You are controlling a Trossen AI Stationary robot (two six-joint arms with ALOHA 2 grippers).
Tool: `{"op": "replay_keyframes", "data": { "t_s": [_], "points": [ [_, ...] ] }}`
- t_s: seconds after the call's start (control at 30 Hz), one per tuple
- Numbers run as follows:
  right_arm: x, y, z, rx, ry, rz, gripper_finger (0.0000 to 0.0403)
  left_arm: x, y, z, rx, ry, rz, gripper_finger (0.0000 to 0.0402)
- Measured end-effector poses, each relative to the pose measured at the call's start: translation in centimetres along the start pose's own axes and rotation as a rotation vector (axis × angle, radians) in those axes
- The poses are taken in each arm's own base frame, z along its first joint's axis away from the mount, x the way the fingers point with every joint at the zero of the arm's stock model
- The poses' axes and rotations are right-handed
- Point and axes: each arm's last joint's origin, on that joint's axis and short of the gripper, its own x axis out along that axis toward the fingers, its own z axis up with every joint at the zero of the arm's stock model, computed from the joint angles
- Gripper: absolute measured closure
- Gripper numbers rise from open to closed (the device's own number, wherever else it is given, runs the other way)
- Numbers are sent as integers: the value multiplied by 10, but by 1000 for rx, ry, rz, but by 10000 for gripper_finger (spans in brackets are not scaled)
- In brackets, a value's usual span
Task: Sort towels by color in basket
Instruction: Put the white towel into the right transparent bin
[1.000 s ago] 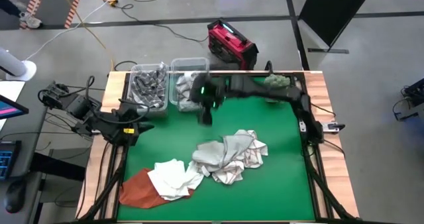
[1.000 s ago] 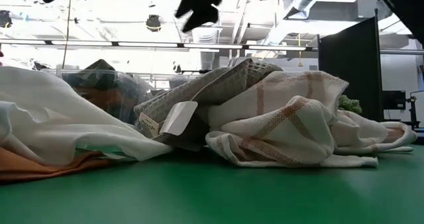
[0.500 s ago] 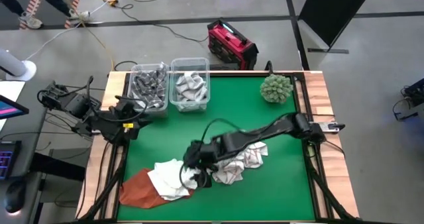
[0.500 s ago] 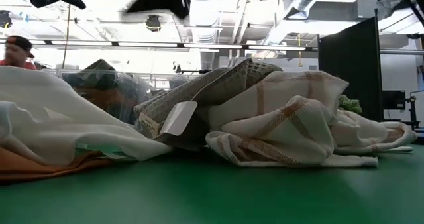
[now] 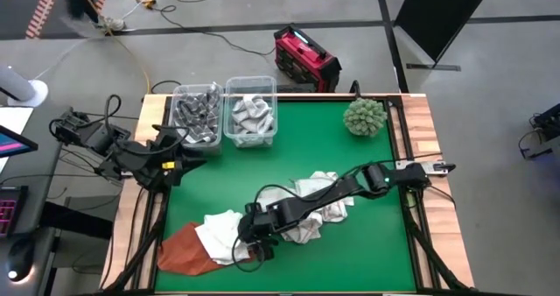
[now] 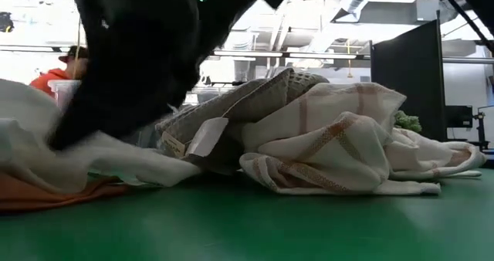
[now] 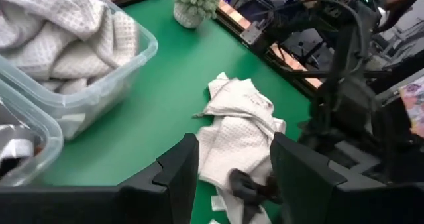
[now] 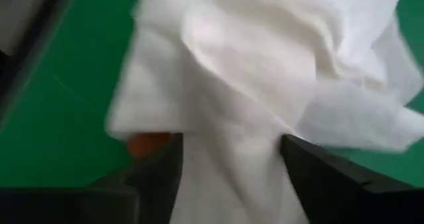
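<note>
While the green table (image 5: 350,165) carries a loose heap of towels along its near half, the coming move turns on how the right gripper (image 5: 252,240) stands to the plain white towel (image 5: 223,233) at the near left. In the high view the right arm (image 5: 350,184) reaches from the right edge diagonally across the heap, and its gripper sits over the right-hand edge of that white towel, so the cloth lies directly under the fingers and spreads away to the left. The right wrist view bears this out: the two dark fingers stand spread apart with rumpled white fabric between and beyond them, not yet pinched, and a sliver of the rust-orange towel (image 8: 147,143) shows beside one finger. That orange towel (image 5: 178,250) lies partly under the white one, at the near left corner, so a grab that goes too deep could catch both. The checked towel (image 5: 325,207) and a grey waffle towel (image 6: 247,100) lie to the right, under the arm. Two clear bins at the far left hold sorted cloths, the dark grey bin (image 5: 195,114) and the light one (image 5: 251,112). Left gripper (image 7: 232,171) waits at the left edge by the bins, fingers apart, holding nothing, and well away from the white towel.
</note>
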Motion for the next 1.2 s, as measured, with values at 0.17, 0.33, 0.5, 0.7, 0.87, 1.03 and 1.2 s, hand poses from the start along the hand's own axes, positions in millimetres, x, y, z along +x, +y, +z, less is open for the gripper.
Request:
{"op": "replay_keyframes", "data": {
  "t_s": [0.17, 0.33, 0.5, 0.7, 0.87, 1.03, 1.2],
  "points": [
    [11, -9, -7, 75, 24, -17, 216, 0, -1, -1, -17, 35, -25, 226],
    [-4, -21, 3, 149, -11, -22, 369, 0, -1, -1, -17, 44, -31, 226],
    [-44, -42, 32, 194, -142, -41, 375, 0, -2, 0, -8, 24, -39, 226],
    [-133, -78, 71, 207, -368, -146, 384, -3, -15, 14, 133, -162, -100, 226],
    [-198, -118, 89, 199, -587, -262, 383, -8, -23, 29, 215, -338, -82, 226],
    [-260, -151, 96, 157, -774, -370, 383, -8, -23, 31, 232, -377, -37, 226],
    [-306, -186, 93, 128, -920, -493, 383, -11, -20, 32, 199, -391, -22, 226]
  ]
}}
